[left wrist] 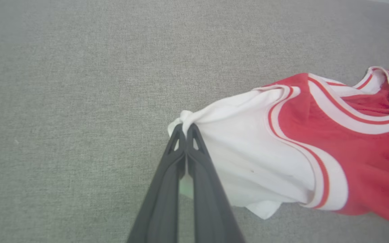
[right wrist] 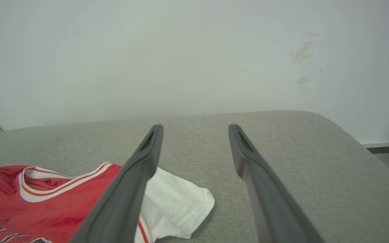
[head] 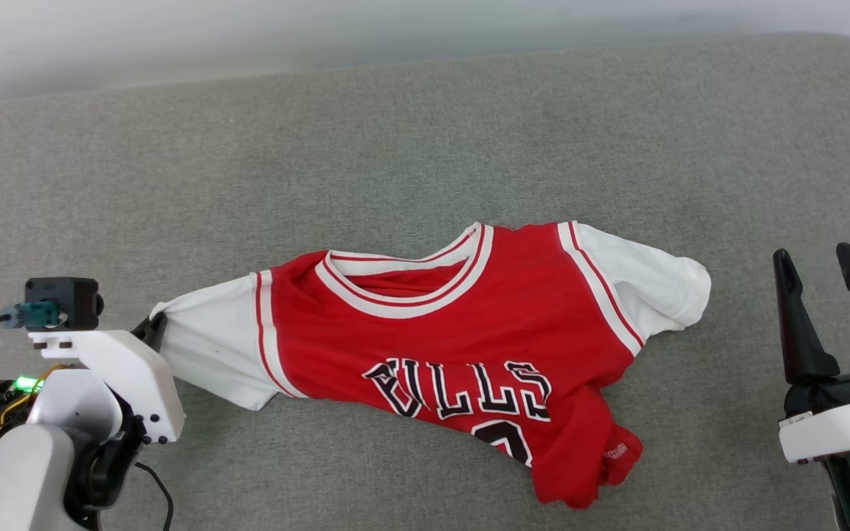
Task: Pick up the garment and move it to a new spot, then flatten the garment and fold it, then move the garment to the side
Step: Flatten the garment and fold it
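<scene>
Garment (head: 462, 332): red jersey with white sleeves, laid face-up near the middle of the grey padded surface (head: 395, 133). The collar is turned toward the far edge. The long axis is run sleeve to sleeve, left to right, with the hem bunched at the near right. Left gripper (left wrist: 185, 127): clamped tight on the end of the left white sleeve. Right gripper (head: 814, 254): spread wide, nothing held, set apart from the right sleeve.

Grey fabric-covered bench (head: 425, 133), far right corner rounded. Lying on it: red garment (head: 469, 324), white sleeves, front up, lower hem bunched at right
</scene>
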Robot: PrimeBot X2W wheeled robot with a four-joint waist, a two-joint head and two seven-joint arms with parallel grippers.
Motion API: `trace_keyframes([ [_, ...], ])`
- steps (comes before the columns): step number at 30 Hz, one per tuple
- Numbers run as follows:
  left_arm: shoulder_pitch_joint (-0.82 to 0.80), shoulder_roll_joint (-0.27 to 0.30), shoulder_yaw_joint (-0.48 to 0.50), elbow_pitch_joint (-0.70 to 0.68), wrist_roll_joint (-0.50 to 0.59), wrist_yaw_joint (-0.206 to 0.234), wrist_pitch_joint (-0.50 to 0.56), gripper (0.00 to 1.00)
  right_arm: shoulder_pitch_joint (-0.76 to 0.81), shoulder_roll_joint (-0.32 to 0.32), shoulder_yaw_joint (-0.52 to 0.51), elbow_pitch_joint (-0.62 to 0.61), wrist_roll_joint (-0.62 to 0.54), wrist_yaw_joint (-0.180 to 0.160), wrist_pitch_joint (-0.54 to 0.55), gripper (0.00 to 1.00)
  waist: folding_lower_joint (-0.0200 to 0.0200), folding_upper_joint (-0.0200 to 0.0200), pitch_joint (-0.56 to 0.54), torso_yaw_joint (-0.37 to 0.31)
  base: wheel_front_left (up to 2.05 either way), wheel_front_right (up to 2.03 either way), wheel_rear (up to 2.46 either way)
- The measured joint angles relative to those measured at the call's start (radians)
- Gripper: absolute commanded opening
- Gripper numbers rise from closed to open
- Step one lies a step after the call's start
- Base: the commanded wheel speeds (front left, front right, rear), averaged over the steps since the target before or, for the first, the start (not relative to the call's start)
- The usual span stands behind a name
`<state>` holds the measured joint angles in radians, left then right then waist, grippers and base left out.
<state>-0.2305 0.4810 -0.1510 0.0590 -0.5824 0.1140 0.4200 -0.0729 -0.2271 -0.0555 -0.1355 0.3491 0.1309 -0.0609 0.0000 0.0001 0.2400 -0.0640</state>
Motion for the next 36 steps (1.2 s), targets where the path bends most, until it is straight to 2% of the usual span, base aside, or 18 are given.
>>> trace_keyframes([
  [4,-0.049,-0.006,-0.043,0.124,0.049,-0.016,-0.042,0.00,-0.001,0.000,0.006,0.011,0.000,0.000,0.000,1.00,0.0000,0.0000,0.016,-0.012,0.00,0.00,0.00],
  [5,-0.060,-0.008,-0.051,0.155,0.064,-0.016,-0.054,0.40,-0.003,-0.001,0.007,0.013,0.000,0.000,0.000,1.00,0.0000,0.0000,0.018,-0.012,0.00,0.00,0.00],
  [6,-0.069,-0.010,-0.063,0.182,0.078,-0.016,-0.065,1.00,-0.005,-0.001,0.009,0.016,0.000,0.000,0.000,1.00,0.0000,0.0000,0.019,-0.011,0.00,0.00,0.00],
  [11,-0.093,-0.051,-0.091,0.276,0.109,-0.034,-0.182,1.00,-0.010,-0.006,0.006,0.034,0.000,0.000,0.005,1.00,0.0000,0.0000,0.005,0.002,0.00,0.00,0.00],
  [15,-0.103,-0.075,-0.104,0.261,0.137,-0.061,-0.352,1.00,-0.005,-0.017,-0.009,0.044,0.001,0.000,0.025,1.00,0.0000,0.0000,-0.022,0.022,0.00,0.00,0.00],
  [18,-0.102,-0.097,-0.118,0.227,0.146,-0.099,-0.486,1.00,0.012,-0.042,-0.002,0.047,0.030,0.000,0.092,1.00,0.0000,0.0000,-0.046,0.041,0.00,0.00,0.00],
  [21,-0.079,-0.106,-0.128,0.180,0.171,-0.111,-0.603,1.00,0.022,-0.089,-0.010,0.047,0.043,0.000,0.189,1.00,0.0000,0.0000,-0.065,0.065,0.00,0.00,0.00],
  [24,-0.051,-0.106,-0.139,0.117,0.213,-0.103,-0.654,1.00,0.021,-0.133,-0.026,0.047,0.052,0.000,0.314,1.00,0.0000,-0.0001,-0.077,0.091,0.00,0.00,0.00],
  [31,0.019,-0.109,-0.160,-0.048,0.310,-0.049,-0.679,1.00,-0.079,-0.178,-0.083,0.118,0.121,0.000,0.677,1.00,-0.0001,0.0000,-0.058,0.144,0.00,0.00,0.00],
  [36,0.026,-0.126,-0.170,-0.117,0.326,-0.034,-0.680,1.00,-0.192,-0.207,-0.076,0.237,0.124,0.000,0.857,1.00,0.0000,0.0000,-0.014,0.180,0.00,0.00,0.00],
])
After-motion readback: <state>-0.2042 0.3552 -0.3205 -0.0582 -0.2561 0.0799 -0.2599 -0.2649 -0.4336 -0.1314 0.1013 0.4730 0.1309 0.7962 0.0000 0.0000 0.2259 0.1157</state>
